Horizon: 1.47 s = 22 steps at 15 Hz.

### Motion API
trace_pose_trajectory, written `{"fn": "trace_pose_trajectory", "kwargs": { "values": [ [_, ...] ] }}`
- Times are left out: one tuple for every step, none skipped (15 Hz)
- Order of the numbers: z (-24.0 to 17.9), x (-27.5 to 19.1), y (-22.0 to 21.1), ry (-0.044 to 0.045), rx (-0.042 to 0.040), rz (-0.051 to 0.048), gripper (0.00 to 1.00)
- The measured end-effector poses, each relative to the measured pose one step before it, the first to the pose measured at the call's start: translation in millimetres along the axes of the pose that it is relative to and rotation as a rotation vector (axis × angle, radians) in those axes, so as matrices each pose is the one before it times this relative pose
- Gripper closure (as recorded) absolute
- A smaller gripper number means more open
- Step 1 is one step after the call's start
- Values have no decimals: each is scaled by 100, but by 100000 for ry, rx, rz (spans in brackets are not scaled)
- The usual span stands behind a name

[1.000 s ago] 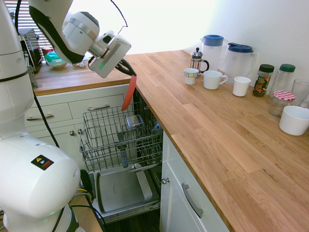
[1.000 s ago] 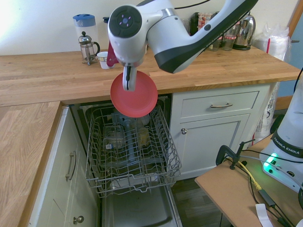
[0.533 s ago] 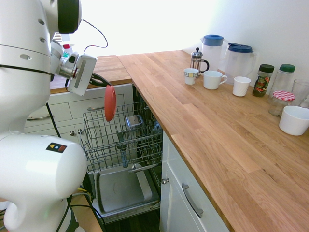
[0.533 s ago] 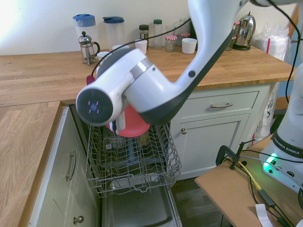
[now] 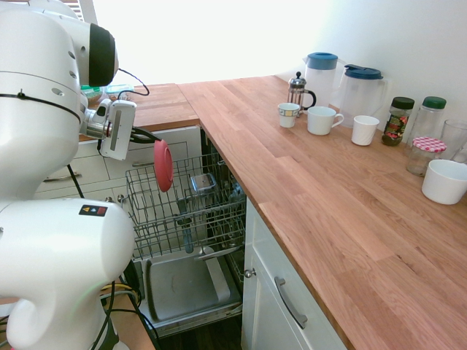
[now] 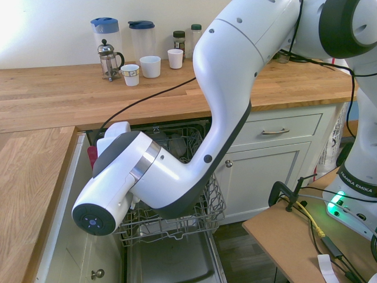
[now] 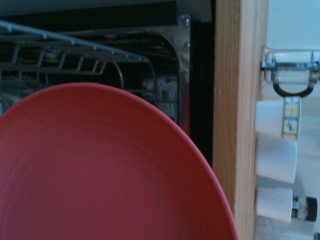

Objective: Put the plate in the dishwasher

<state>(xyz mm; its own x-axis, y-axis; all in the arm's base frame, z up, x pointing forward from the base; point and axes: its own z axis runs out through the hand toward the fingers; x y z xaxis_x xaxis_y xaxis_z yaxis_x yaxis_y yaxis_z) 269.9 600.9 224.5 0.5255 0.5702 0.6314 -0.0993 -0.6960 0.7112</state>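
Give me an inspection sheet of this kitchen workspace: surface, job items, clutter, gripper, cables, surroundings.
Surface: wooden L-shaped worktop, bare in the middle.
Job's things: red plate held on edge at the rim of the wire rack, not yet seated between tines; dishwasher open, rack pulled out over the lowered door.
Clutter: French press, two blue-lidded jugs, white mugs, jars and a white bowl along the wall.
Grippers: gripper shut on the plate.
Cables: a black cable runs along the arm.
Surroundings: white drawers and cupboards, metal handles.
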Motion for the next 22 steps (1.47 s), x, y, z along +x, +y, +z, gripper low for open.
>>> {"fn": "trace_pose_trajectory", "kwargs": {
  "values": [
    [-60, -43, -676, 2193, 345, -1391, 100],
    [21, -71, -573, 2007, -304, -1085, 100],
    [61, -23, -484, 1516, -412, -519, 100],
    [181, -126, -425, 831, -687, -309, 100],
    [259, -121, -398, 550, -662, -220, 100],
    [168, -115, -394, 137, -422, -164, 100],
    [124, -81, -361, -50, -364, -8, 100],
    [142, -61, -316, -60, -408, 43, 100],
    [162, -135, -310, -73, -427, -105, 100],
    [275, -247, -368, -224, -402, -314, 100],
    [308, -343, -422, -339, -337, -441, 100],
    [355, -378, -392, -271, -406, -361, 100],
    [331, -413, -367, -256, -261, -218, 100],
    [146, -376, -306, -319, 85, -122, 100],
    [68, -380, -303, -470, 354, -73, 100],
    [70, -488, -410, -657, 564, 68, 100],
    [97, -410, -399, -552, 356, -32, 100],
    [77, -342, -458, -681, 624, 7, 100],
    [110, -377, -530, -704, 698, 37, 100],
    [165, -444, -520, -703, 445, -194, 100],
    [142, -315, -454, -852, 393, -104, 100],
    [129, -335, -429, -893, 361, 48, 100]
  ]
}}
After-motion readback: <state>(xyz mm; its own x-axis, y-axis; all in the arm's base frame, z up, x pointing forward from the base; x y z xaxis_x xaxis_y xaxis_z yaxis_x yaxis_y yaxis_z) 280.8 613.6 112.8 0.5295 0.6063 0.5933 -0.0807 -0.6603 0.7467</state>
